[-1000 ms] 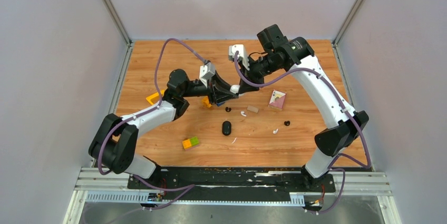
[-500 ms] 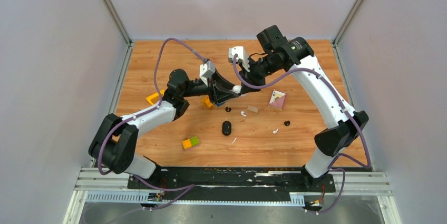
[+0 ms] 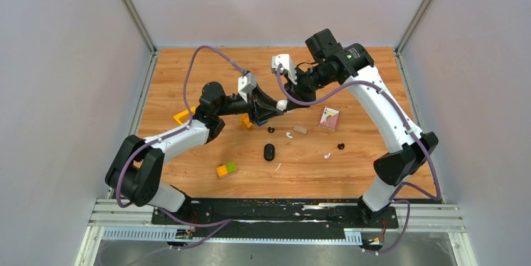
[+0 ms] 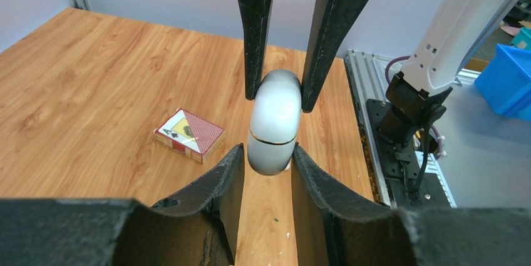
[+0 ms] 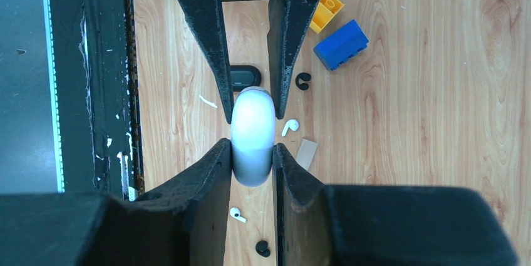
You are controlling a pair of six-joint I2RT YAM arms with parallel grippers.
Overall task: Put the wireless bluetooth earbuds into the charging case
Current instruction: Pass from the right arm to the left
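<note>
The white charging case (image 3: 280,105) is held up in the air over the middle of the table (image 3: 188,72), and its lid is shut. The four earbuds are left on the wood just below it. A black earbud (image 3: 270,129) and a white earbud (image 3: 288,134) lie side by side. A second white earbud (image 3: 327,155) and a second black earbud (image 3: 340,146) lie further right. The black charging case (image 3: 269,152) is seen lower down.

Bare wood is left open in the upper left and along the bottom, with grey walls (image 3: 75,59) on three sides. A card box (image 3: 329,117) lies right of the middle.

Since a second ago the left arm has hardly moved. The loose things have not been moved.

The white charging case is clamped at one end by the right gripper (image 5: 252,144). The left gripper (image 4: 265,148) is slightly open around the other end.
</note>
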